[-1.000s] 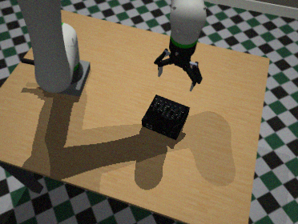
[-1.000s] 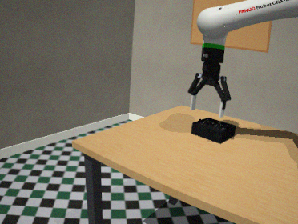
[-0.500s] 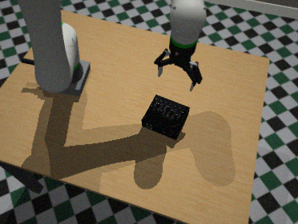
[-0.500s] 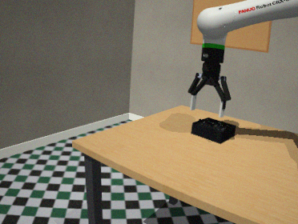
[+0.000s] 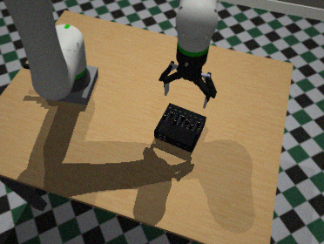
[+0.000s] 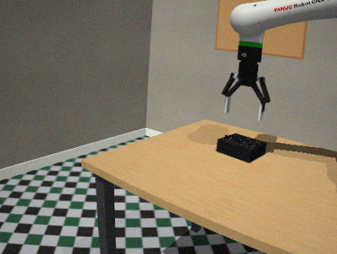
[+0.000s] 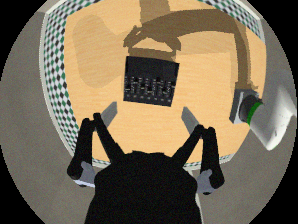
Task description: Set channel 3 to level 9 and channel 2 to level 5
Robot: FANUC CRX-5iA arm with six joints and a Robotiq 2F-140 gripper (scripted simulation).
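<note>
The lighting desk (image 5: 180, 127) is a small black box standing flat on the wooden table, with a row of faders on its top. It also shows in the exterior view (image 6: 240, 146) and in the wrist view (image 7: 150, 79). The fader caps and scales are too small to read. My gripper (image 5: 187, 91) hangs well above the table, a little behind the desk, with its fingers spread wide and nothing between them. It shows high over the desk in the exterior view (image 6: 245, 107), and its two fingers frame the desk in the wrist view (image 7: 150, 112).
The arm's grey base (image 5: 70, 61) stands on its mounting plate at the table's left back. The table's right edge (image 5: 285, 131) lies beyond the desk. Checkered floor surrounds the table.
</note>
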